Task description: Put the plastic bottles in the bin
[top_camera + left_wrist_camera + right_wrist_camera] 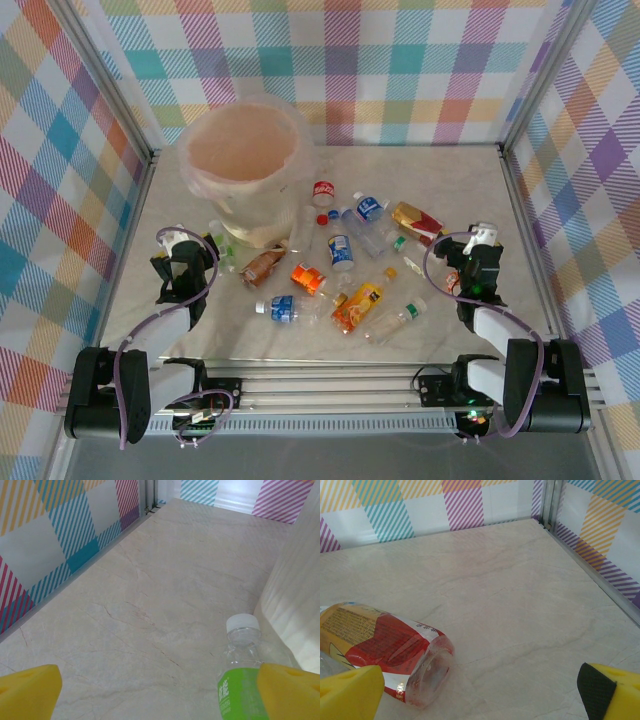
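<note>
green-label bottle (239,696): white Chinese characters, unclear | red-and-yellow-label bottle (375,640): fine print, unreadable

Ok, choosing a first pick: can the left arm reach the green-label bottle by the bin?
Probably yes: the green-label bottle sits just ahead of the open left claw, though the bin crowds one side.

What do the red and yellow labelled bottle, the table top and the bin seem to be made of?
Red and yellow labelled bottle: thin clear plastic, glossy; its base is see-through.
Table top: pale marble look with fine veins, matte; possibly printed laminate.
Bin: probably cream plastic, lined with a translucent, wrinkled film bag.
</note>
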You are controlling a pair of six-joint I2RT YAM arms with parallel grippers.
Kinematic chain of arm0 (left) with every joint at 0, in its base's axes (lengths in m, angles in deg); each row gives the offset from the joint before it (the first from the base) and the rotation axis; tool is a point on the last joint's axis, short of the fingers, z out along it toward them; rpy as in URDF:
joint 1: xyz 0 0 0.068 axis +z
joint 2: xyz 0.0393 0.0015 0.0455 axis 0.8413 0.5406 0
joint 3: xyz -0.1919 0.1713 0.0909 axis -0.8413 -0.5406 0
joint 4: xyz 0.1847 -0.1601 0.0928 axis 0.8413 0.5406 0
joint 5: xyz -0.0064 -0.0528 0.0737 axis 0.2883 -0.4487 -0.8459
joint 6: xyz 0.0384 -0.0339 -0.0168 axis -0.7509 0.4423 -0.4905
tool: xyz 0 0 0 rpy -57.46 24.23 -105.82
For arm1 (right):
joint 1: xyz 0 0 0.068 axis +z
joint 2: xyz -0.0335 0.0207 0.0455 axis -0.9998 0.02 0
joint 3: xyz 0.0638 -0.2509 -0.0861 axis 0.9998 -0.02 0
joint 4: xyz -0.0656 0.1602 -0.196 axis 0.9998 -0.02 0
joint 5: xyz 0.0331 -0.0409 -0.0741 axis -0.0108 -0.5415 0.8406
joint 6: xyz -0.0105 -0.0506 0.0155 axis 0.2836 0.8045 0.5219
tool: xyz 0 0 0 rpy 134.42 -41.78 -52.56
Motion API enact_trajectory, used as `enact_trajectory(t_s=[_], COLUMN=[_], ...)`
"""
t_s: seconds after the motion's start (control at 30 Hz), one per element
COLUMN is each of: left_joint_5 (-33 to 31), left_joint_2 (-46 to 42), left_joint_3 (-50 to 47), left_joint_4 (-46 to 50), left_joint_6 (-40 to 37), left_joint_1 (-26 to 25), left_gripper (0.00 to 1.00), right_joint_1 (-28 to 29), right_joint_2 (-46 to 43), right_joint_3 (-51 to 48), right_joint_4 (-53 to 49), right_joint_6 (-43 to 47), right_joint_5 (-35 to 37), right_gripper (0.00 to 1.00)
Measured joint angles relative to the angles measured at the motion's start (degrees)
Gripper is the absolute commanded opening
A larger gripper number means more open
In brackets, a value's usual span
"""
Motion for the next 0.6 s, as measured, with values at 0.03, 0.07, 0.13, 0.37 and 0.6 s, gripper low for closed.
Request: enact_trajectory(t_s=[0.03,0.07,0.13,0.37,0.6], left_joint_5=[0.0,0.0,0.0,0.2,2.4], left_joint_2=[0.0,0.0,0.0,-1.0,-3.1], left_joint_3=[0.0,0.0,0.0,0.0,0.1], left_joint_4=[0.0,0.0,0.0,0.2,4.2], left_joint_6=[0.0,0.0,0.0,0.0,2.0], left_joint_1=[0.0,0.0,0.0,0.0,0.0], left_gripper=[1.0,1.0,1.0,1.0,1.0], right_joint_1=[0.0,0.0,0.0,0.0,0.0], right_joint_2=[0.0,0.0,0.0,-0.1,-0.3], right_joint_3=[0.0,0.0,0.0,0.0,0.0], right_joint_4=[0.0,0.0,0.0,-0.8,-1.6], right_joint_6=[0.0,0.0,0.0,0.0,0.0], right_joint_5=[0.0,0.0,0.0,0.0,0.0], right_gripper=[1.0,1.0,1.0,1.0,1.0])
